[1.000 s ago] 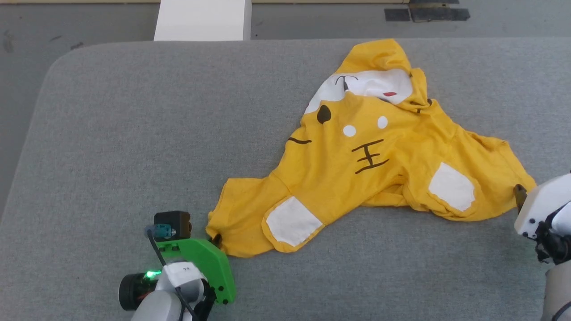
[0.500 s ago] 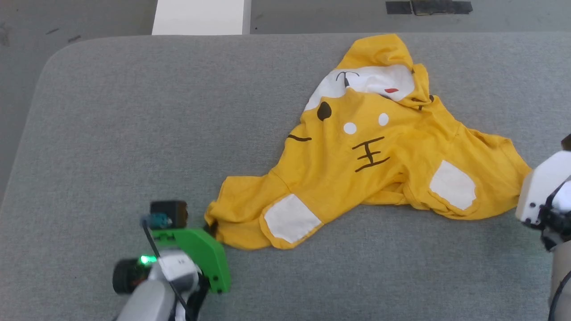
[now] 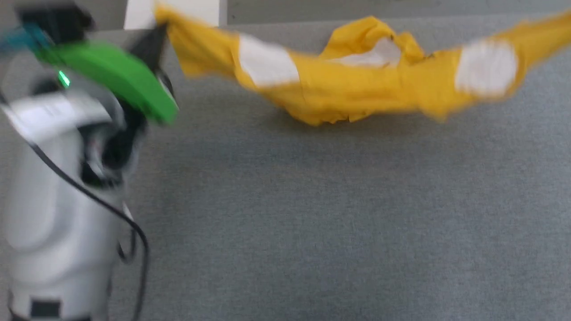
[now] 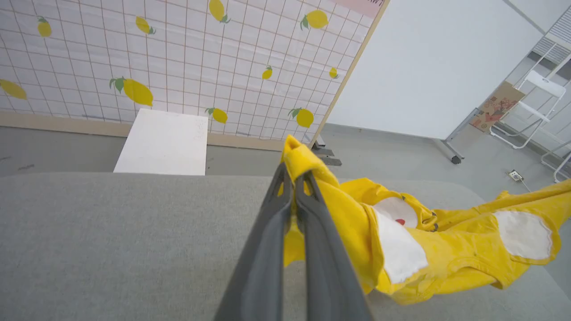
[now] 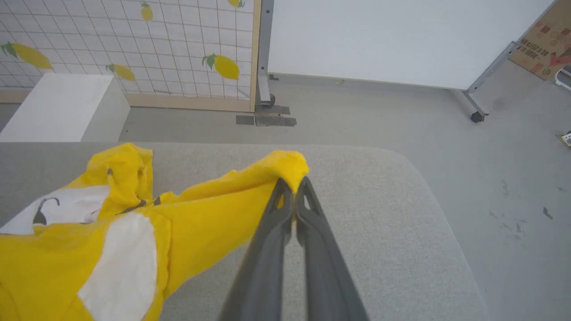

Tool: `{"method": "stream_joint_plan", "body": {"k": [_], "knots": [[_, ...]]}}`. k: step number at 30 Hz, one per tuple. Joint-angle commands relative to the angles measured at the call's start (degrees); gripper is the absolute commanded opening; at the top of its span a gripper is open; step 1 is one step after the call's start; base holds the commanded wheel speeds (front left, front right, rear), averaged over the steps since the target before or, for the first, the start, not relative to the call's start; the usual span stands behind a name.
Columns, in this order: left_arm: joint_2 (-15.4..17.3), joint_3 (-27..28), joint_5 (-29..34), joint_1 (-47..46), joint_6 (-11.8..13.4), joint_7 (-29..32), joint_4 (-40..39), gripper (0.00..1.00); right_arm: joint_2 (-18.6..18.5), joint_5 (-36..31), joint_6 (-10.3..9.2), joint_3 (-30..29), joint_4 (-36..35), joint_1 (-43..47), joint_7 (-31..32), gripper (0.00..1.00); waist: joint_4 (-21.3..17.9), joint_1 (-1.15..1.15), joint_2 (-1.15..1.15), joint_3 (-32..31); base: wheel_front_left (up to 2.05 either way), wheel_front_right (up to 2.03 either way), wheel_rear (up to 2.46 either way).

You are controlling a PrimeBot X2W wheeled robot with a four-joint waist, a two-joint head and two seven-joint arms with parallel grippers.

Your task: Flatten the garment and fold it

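The garment (image 3: 357, 89), a mustard-yellow T-shirt with white patches, hangs stretched between both grippers above the grey table (image 3: 312, 214), its middle sagging toward the surface. My left gripper (image 4: 293, 178) is shut on one yellow corner of the garment (image 4: 401, 240), raised at the upper left of the head view near the green mount (image 3: 107, 80). My right gripper (image 5: 294, 183) is shut on the opposite corner of the garment (image 5: 134, 232). In the head view the garment's right end runs off the frame's right edge. The head view is blurred.
A white box (image 4: 163, 142) stands on the floor beyond the table's far edge. Behind it is a tiled lemon-print panel (image 4: 178, 58), with a white board (image 5: 379, 35) on wheels to the right. The table's rounded right edge (image 5: 441, 214) lies close to my right gripper.
Both grippers have lifted the garment's lower corners off the table and pulled them apart, so it now hangs stretched. The right gripper closed on its corner. The head view has shifted.
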Motion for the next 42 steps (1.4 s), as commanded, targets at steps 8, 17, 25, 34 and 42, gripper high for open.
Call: {"method": "stream_joint_plan", "body": {"k": [8, 17, 25, 34, 42], "knots": [[1.0, 4.7, 1.8, -26.4, 3.7, -3.7, 10.8, 0.00, 1.3, -4.6, -0.08, 0.4, 5.0, -20.5, -9.7, 0.00, -4.7, 0.00, 0.00, 11.2, 0.00, 0.00, 0.00], [-0.8, 9.3, 3.7, -48.0, 5.8, -18.9, 20.2, 0.00, 4.5, -12.1, -0.08, -3.7, 10.0, -38.0, -28.3, 0.00, -6.3, 0.00, 0.00, 16.8, 0.00, 0.00, 0.00], [-0.5, 9.0, 3.6, -50.8, 3.0, -23.7, 25.9, 0.00, 3.9, -15.0, -0.08, -5.3, 16.1, -44.1, -38.4, 0.00, -4.0, 0.00, 0.00, 17.7, 0.00, 0.00, 0.00], [3.8, 5.3, 5.5, -34.5, -0.5, -19.1, 31.1, 0.00, 2.7, -9.5, -0.08, 0.1, 26.3, -34.4, -39.0, 0.00, -2.1, 0.00, 0.00, 14.9, 0.00, 0.00, 0.00], [5.7, 4.1, 2.9, -9.9, -2.7, -12.7, 26.8, 0.00, 0.3, 3.2, -0.08, 9.6, 26.6, -14.5, -30.9, 0.00, -0.9, 0.00, 0.00, 5.8, 0.00, 0.00, 0.00]]}}
